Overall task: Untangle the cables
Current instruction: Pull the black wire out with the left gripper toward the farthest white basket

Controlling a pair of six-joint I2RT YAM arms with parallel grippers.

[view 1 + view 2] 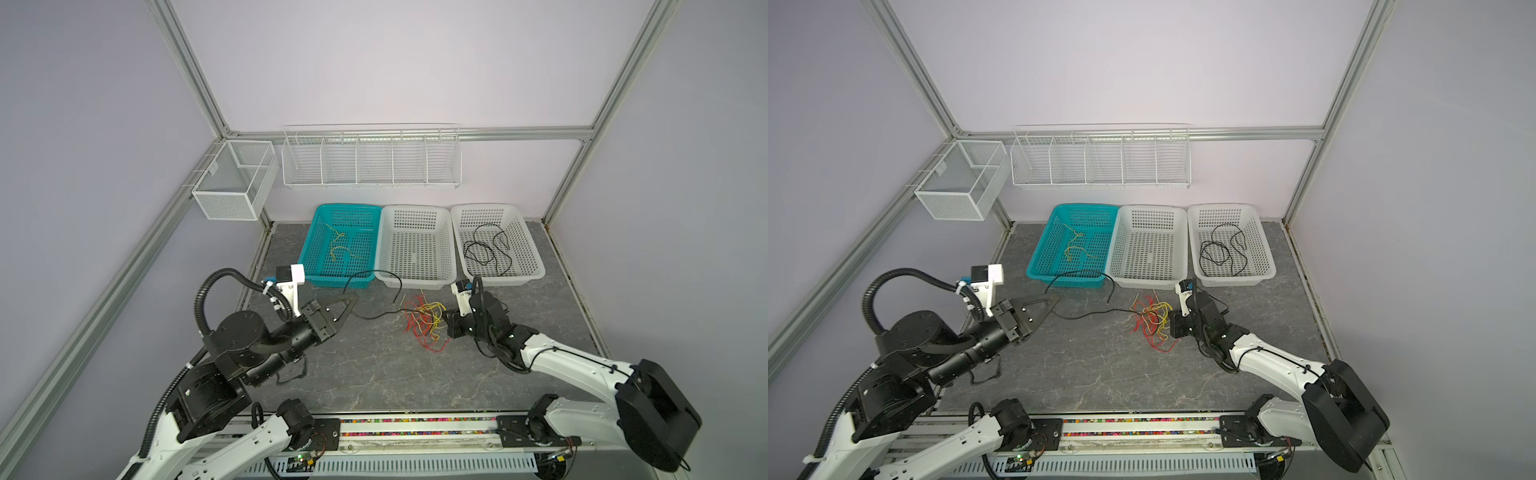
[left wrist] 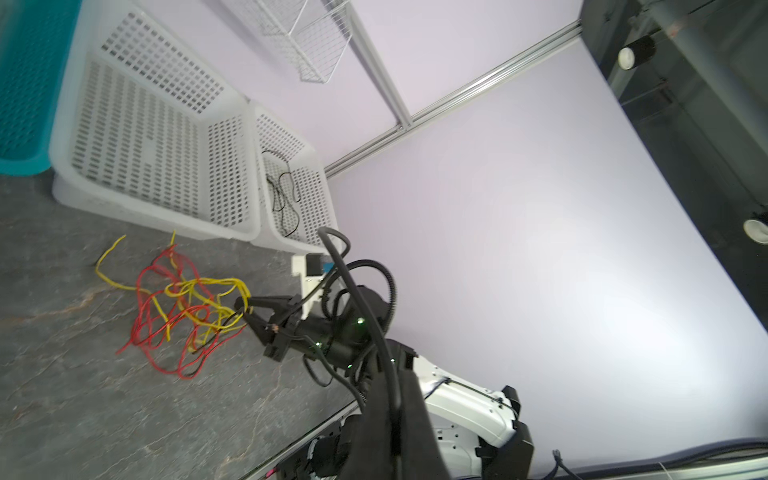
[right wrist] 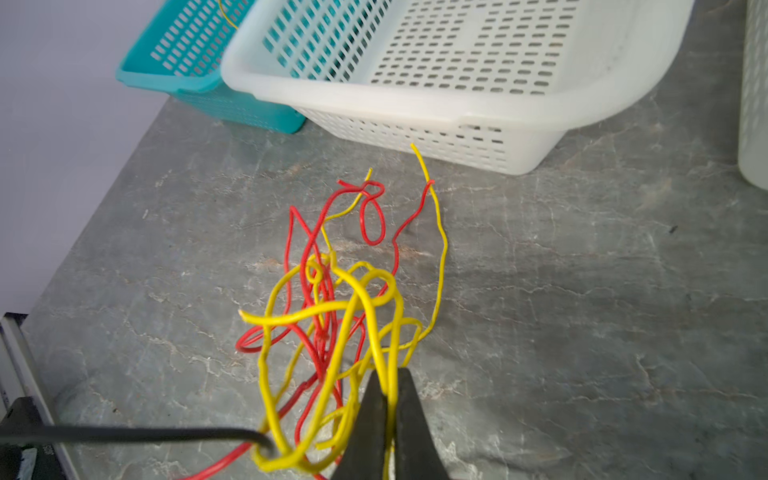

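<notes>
Right wrist view: the right gripper (image 3: 388, 386) is pinching a yellow cable (image 3: 374, 332) between fingers pressed together, at the near edge of the tangle of red and yellow cables (image 3: 328, 299), which is lying on the grey table (image 3: 582, 311). In both top views the left gripper (image 1: 353, 297) is hovering well left of the tangle, its fingers closed on a black cable (image 1: 376, 318). One stretch of this cable is arching in front of the baskets, and another is running across the table into the tangle. Beyond, three baskets are sitting in a row. The teal basket (image 1: 311, 239) is holding a loose yellow strand (image 1: 343, 248), the middle white basket (image 1: 415, 280) is standing just beside it, and the right white basket (image 1: 511, 278) is holding a coiled black strand (image 1: 484, 253). Wire racks (image 1: 372, 166) are hanging on the back wall.
</notes>
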